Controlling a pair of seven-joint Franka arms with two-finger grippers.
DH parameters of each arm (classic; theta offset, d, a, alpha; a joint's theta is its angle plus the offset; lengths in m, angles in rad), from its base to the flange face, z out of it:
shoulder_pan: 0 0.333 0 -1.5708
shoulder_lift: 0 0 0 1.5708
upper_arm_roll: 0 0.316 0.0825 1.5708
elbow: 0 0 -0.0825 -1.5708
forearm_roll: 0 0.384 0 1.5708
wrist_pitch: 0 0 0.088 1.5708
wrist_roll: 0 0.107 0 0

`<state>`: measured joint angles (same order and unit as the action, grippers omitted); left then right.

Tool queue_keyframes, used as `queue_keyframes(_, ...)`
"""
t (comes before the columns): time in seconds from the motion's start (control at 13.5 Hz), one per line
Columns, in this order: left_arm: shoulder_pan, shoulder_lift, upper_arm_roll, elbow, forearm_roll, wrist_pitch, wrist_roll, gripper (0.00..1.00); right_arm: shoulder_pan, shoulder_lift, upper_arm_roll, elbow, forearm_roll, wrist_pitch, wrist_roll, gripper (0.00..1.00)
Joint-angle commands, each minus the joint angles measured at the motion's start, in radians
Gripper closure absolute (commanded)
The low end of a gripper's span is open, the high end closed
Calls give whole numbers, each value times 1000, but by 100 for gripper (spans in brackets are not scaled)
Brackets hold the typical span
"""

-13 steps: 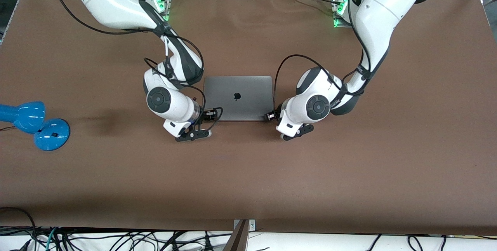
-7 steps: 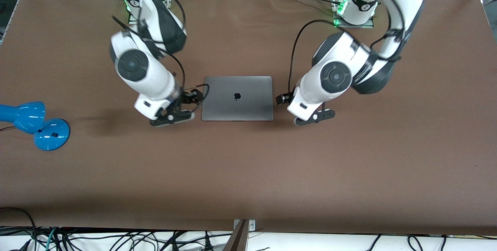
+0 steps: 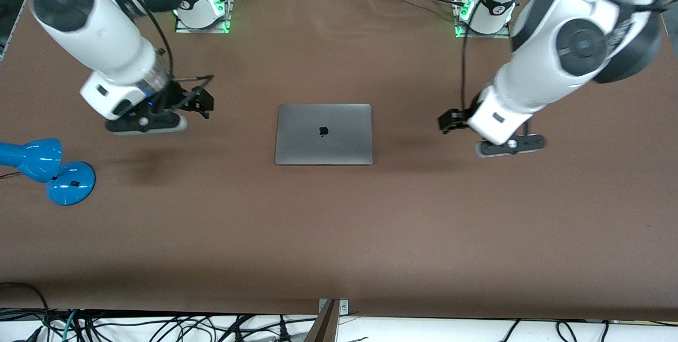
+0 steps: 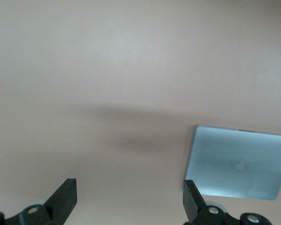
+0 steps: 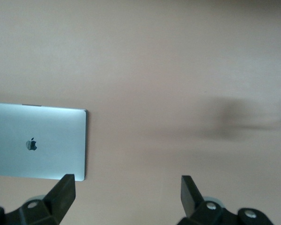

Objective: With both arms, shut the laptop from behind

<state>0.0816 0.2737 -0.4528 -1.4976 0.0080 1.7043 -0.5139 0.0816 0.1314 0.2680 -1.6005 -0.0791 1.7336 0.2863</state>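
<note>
The laptop [image 3: 323,134] lay shut and flat on the table [image 3: 339,236], lid up with the apple logo [image 3: 322,131] showing, in the same spot as a second earlier. Nothing touched it.

What had changed was the arms. A second before, both grippers sat low against the laptop's two side edges, near its corners closest to the front camera. Half a second before, they had already come off it and hung just beside those edges. Now both had lifted and swung well apart from it.

The right gripper [image 3: 198,99] hung over bare table toward the right arm's end, its fingers [image 5: 62,192] spread wide and holding nothing. From its wrist camera the laptop [image 5: 37,140] lay off to one side of the fingers, not between them, and the gripper's shadow [image 5: 229,124] fell on the tabletop.

The left gripper [image 3: 450,120] hung over bare table toward the left arm's end, likewise wide open and empty, its fingers [image 4: 65,199] framing plain brown surface with the laptop [image 4: 239,161] just outside one fingertip's line.

A blue lamp [image 3: 45,167] stood at the right arm's end of the table, unmoved, well apart from the right gripper.
</note>
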Motion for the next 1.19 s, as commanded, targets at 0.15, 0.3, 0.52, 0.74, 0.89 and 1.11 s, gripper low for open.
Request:
queue_keyframes(0.15, -138, -126, 222, -20, 76, -84, 146, 0, -68, -140, 7, -36, -34, -84, -33, 0)
queue_keyframes(0.3, -186, -155, 296, -21, 75, -120, 191, 0, -94, -165, 7, -39, -41, -115, -38, 0)
queue_keyframes(0.52, -200, -204, 405, -21, 60, -152, 354, 0, -146, -180, 7, -42, -34, -117, -117, 0)
queue_keyframes(0.74, -218, -257, 457, -20, 60, -196, 357, 0, -184, -181, -12, -45, -31, -124, -121, 0)
queue_keyframes(0.89, -226, -266, 462, -18, 60, -206, 357, 0, -184, -179, -61, -49, -21, -121, -116, 0)
queue_keyframes(1.11, -264, -266, 463, -18, 61, -204, 339, 0, -184, -176, -85, -56, -8, -123, -116, 0)
